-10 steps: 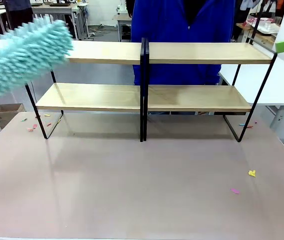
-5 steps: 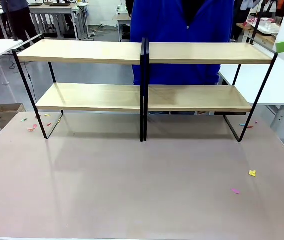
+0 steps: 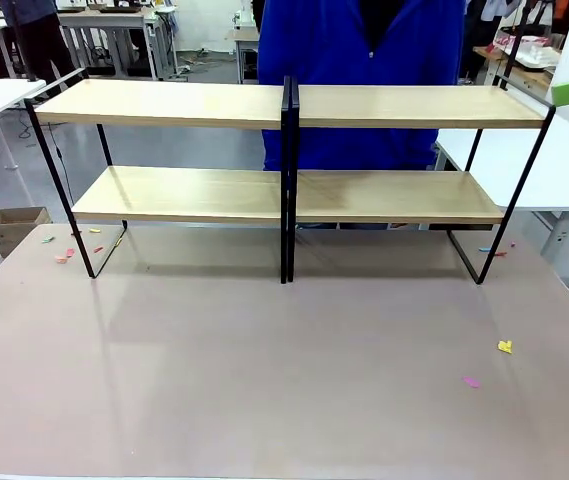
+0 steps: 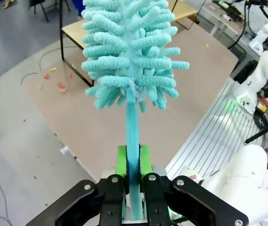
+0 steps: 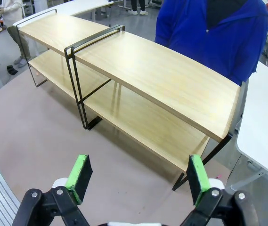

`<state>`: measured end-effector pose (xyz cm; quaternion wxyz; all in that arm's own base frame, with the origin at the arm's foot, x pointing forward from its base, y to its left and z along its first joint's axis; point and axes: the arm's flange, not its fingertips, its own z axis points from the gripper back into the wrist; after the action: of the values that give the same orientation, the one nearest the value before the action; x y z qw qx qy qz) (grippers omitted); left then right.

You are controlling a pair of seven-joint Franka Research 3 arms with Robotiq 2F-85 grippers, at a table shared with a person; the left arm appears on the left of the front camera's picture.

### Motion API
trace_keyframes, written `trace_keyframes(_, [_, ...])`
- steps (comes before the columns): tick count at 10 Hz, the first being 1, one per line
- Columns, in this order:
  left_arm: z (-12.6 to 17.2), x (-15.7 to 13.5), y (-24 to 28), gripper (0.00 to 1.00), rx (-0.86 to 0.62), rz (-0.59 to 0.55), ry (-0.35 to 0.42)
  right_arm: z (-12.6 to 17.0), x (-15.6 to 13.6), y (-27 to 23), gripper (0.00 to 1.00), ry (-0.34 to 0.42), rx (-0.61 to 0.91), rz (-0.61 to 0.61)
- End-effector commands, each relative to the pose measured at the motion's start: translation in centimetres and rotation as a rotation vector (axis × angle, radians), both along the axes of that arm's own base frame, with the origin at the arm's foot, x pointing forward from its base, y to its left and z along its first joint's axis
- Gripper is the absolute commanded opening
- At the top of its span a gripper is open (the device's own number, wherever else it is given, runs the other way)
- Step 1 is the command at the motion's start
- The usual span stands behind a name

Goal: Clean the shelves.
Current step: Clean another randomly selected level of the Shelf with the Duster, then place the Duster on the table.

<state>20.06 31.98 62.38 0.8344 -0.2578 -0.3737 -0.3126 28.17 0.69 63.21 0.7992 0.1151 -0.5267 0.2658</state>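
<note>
**Left gripper holds a duster off the bench's left side; right gripper open before the shelves**

In the left wrist view, the left gripper point(image 4: 133, 162) is closed on the thin turquoise handle of a microfibre duster point(image 4: 131, 52). The green pads point(image 4: 121, 160) press the handle from both sides. The fluffy head of the duster points away from the camera. Behind it, a corner of the bench point(image 4: 138, 122) and one end of the shelves point(image 4: 79, 29) can be seen. Some small coloured scraps point(image 4: 60, 85) lie on the bench near the black frame of the shelves.

In the front view, the shelves point(image 3: 284, 195) stand on the far half of the bench point(image 3: 264, 370). They are two units side by side, each with two light-wood boards, one above the other, on a thin black frame. All four boards are bare. Small paper scraps lie by the left foot of the left frame point(image 3: 64, 256), and a yellow scrap point(image 3: 504, 347) and a pink scrap point(image 3: 472, 382) lie on the right part of the bench. A person in a blue jacket point(image 3: 364, 60) stands behind the shelves.

In the right wrist view, the right gripper point(image 5: 138, 176) is open, its two green pads point(image 5: 79, 175) well apart and holding nothing. It hangs above the bench, in front of the right end of the shelves point(image 5: 152, 80).
</note>
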Motion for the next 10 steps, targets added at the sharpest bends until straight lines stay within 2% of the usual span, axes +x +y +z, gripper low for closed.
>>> trace_keyframes(1, [0.47, -0.37, -0.47, 0.12, 0.012, -0.005, -0.033, 0.02, 0.06, 0.05, 1.00, -0.003, -0.001, 0.000])
trace_keyframes(9, [0.47, -0.37, -0.47, 0.12, 0.012, -0.005, -0.033, 0.02, 0.06, 0.05, 1.00, -0.003, -0.001, 0.000])
trace_keyframes(10, [0.39, -0.21, -0.25, 0.12, 0.019, 0.013, -0.006, 0.00, 0.00, 0.00, 1.00, 0.000, 0.000, 0.000])
